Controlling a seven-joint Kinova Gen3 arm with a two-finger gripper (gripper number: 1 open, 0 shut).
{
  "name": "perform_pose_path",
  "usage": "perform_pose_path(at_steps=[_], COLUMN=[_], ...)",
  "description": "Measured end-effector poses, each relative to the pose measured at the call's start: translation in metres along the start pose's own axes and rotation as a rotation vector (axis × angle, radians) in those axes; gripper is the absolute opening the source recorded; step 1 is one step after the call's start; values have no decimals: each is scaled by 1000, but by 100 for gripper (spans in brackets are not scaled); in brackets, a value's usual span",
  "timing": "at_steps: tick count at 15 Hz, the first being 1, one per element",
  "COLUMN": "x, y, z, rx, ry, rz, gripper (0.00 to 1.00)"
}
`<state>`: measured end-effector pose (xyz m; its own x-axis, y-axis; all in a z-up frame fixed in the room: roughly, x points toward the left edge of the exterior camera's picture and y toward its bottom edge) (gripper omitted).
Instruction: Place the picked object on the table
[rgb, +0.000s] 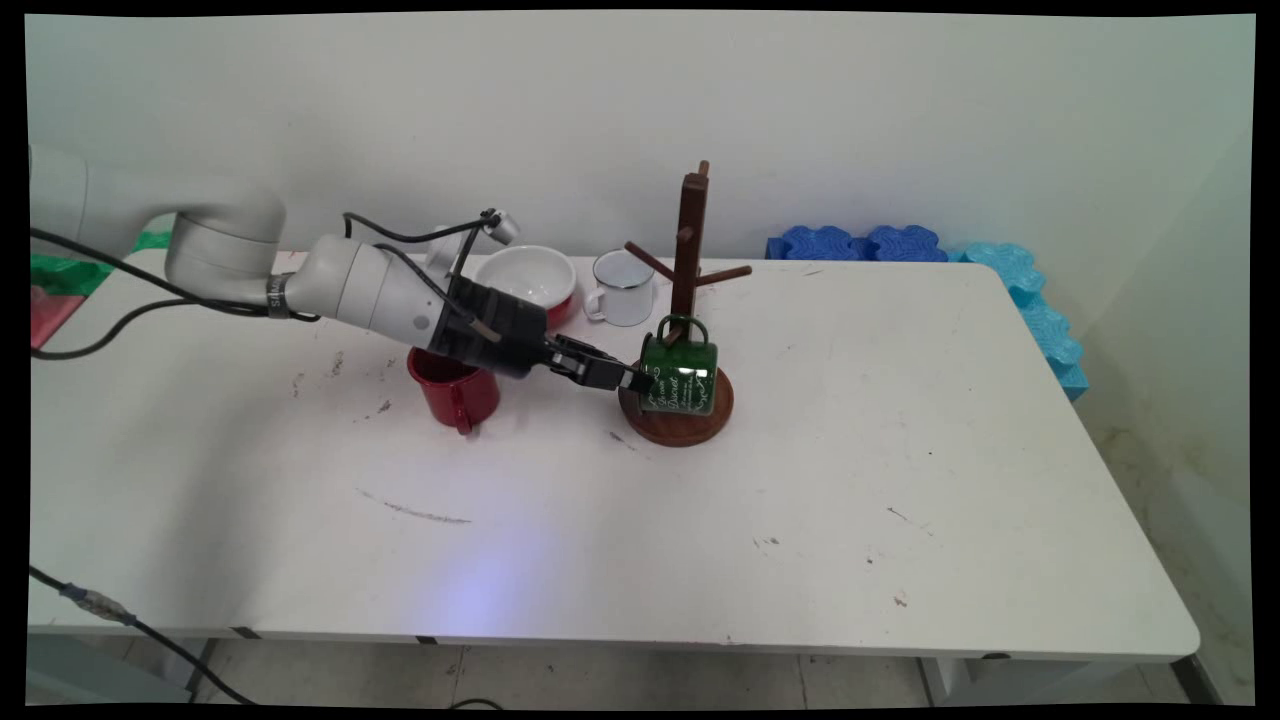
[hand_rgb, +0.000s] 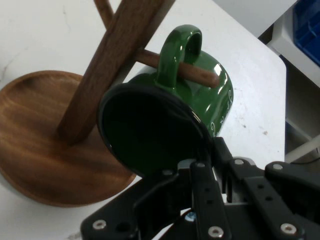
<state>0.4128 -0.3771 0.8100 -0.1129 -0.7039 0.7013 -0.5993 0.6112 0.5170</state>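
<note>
Gripper (rgb: 640, 380) reaching in low from the left, fingers pinched on the rim of a green mug (rgb: 680, 375) — one finger inside the dark mouth, the other against the outer wall, as seen in the hand view (hand_rgb: 202, 160). Green mug (hand_rgb: 165, 125) lying on its side, mouth toward the hand, white lettering on its wall, handle up and threaded over a lower peg (hand_rgb: 185, 70) of a wooden mug tree (rgb: 688, 250). Peg passing through the handle loop, its tip sticking out past the far side. Mug held just above the round wooden base (rgb: 690, 425), close to the upright post (hand_rgb: 120, 55); contact between mug and base not possible to tell. Several more pegs higher on the post, all bare. Behind the arm, a red mug (rgb: 455, 392) standing upright on the white table (rgb: 800, 500), handle toward the near side, partly covered by the wrist. Farther back, near the wall, a white bowl with a red outside (rgb: 527, 278) and, just beside it, a small white enamel mug (rgb: 624, 288) with a dark rim. Blue and turquoise foam blocks (rgb: 860, 243) along the table's far right edge — stacked against the wall and running down the right side. Scuff marks scattered over the tabletop.
</note>
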Motion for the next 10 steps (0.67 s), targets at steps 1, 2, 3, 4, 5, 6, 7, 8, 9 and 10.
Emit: perform_pose_path(at_steps=[1,2,3,4,5,6,7,8,9,10], x=[2,3,3,4,4,4,4,3,3,2], y=[1,2,4,5,6,8,10,11,13,15], z=[-1,-2,-3,-4,-6,-8,-10,-12,-14,-16], rx=[-2,-3,-5,-6,-7,-8,-10,-11,-13,-14], ry=[-2,-6,-9,-13,-18,-22,-26,-31,-36,-40], rz=[6,12,17,21,25,28,31,34,37,40], gripper=[0,0,0,0,0,0,0,0,0,0])
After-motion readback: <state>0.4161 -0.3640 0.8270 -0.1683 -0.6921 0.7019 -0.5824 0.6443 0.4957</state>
